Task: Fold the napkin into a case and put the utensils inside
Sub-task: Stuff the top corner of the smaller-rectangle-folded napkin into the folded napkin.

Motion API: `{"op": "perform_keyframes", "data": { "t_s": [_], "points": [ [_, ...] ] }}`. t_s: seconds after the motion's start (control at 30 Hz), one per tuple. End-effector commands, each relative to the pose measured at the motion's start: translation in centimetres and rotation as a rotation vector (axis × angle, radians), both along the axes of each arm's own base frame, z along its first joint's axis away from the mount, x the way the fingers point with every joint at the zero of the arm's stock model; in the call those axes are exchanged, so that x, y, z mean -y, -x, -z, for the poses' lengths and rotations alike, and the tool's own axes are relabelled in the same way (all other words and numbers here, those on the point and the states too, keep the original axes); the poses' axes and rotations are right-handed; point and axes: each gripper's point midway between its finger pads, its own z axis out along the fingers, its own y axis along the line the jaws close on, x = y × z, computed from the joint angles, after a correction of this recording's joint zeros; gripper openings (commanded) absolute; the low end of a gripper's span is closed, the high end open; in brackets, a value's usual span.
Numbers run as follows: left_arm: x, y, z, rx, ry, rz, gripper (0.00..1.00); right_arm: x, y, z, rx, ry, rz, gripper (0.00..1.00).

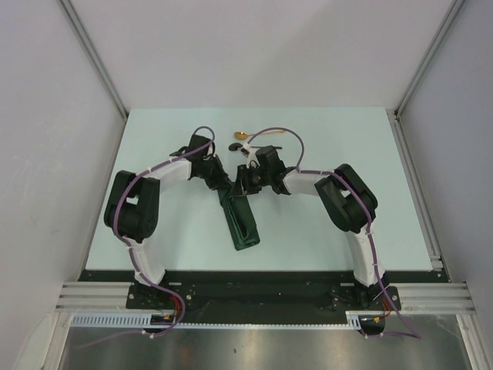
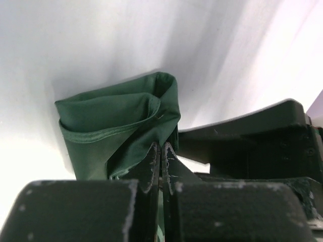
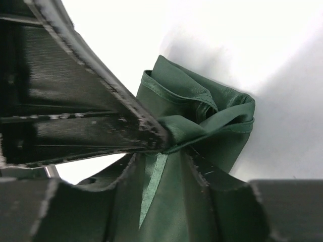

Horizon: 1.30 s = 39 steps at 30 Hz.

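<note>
The dark green napkin lies as a narrow, long case on the table, its far end lifted between both grippers. My left gripper is shut on the cloth's upper edge; in the left wrist view its jaws pinch a thin layer of napkin. My right gripper sits right beside it. In the right wrist view, napkin lies between the fingers of the right gripper, which are still closing and don't grip it yet. A gold spoon lies on the table behind the grippers.
The left gripper's black finger crosses the right wrist view from the left, touching the cloth. The right arm's black body fills the right of the left wrist view. The light table ends at grey walls on three sides.
</note>
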Motion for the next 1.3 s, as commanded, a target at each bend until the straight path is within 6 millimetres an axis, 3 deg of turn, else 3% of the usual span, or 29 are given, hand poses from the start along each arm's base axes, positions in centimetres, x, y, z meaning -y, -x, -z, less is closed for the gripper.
{"op": "perform_keyframes", "data": {
  "t_s": [0.0, 0.2, 0.27, 0.3, 0.37, 0.4, 0.47, 0.5, 0.6, 0.67, 0.73, 0.8, 0.9, 1.03, 1.27],
  "points": [
    [0.7, 0.3, -3.0, 0.031, 0.079, -0.003, 0.00, -0.2, -2.2, -1.9, 0.088, -0.041, 0.066, 0.39],
    [0.8, 0.4, -3.2, 0.025, 0.104, -0.009, 0.00, -0.6, -2.5, -2.0, 0.089, -0.069, 0.082, 0.23],
    [0.7, 0.6, -3.0, 0.023, 0.101, -0.011, 0.00, -0.7, -2.4, -2.1, 0.082, -0.074, 0.078, 0.13],
    [0.6, 0.5, -2.9, 0.032, 0.094, -0.013, 0.00, -0.7, -2.3, -2.1, 0.079, -0.077, 0.075, 0.03],
    [0.1, 0.1, -3.4, 0.072, 0.066, -0.001, 0.03, -0.5, -2.0, -2.0, 0.058, -0.079, 0.066, 0.00],
    [-0.4, -0.3, -3.4, 0.098, 0.026, -0.009, 0.16, -0.4, -1.9, -2.0, 0.051, -0.079, 0.063, 0.00],
    [-1.6, -0.7, -4.2, 0.146, -0.060, 0.014, 0.31, 0.4, -1.5, -1.5, 0.022, -0.074, 0.061, 0.00],
    [-2.7, -1.2, -4.3, 0.174, -0.120, -0.005, 0.46, 0.7, -1.4, -1.7, 0.016, -0.080, 0.059, 0.00],
    [-4.2, -1.3, -5.6, 0.228, -0.201, -0.012, 0.61, 1.6, -1.2, -2.0, -0.017, -0.106, 0.062, 0.00],
    [-5.2, -1.2, -5.6, 0.241, -0.267, -0.009, 0.61, 1.8, -1.1, -2.1, -0.037, -0.120, 0.065, 0.00],
    [-5.5, -0.9, -5.2, 0.245, -0.305, 0.025, 0.47, 2.0, -1.1, -2.4, -0.049, -0.134, 0.053, 0.00],
    [-5.1, -0.4, -4.1, 0.218, -0.343, 0.077, 0.26, 2.0, -1.0, -2.5, -0.056, -0.134, 0.049, 0.00],
    [-4.2, 0.1, -2.6, 0.196, -0.425, 0.179, 0.18, 2.1, -0.9, -2.7, -0.068, -0.140, 0.047, 0.00],
    [-3.6, 0.1, -1.9, 0.200, -0.495, 0.219, 0.17, 1.8, -1.1, -3.0, -0.070, -0.153, 0.044, 0.00],
    [-3.5, -0.2, -1.5, 0.193, -0.583, 0.224, 0.28, 1.6, -1.0, -3.4, -0.075, -0.170, 0.036, 0.00]
  ]
}}
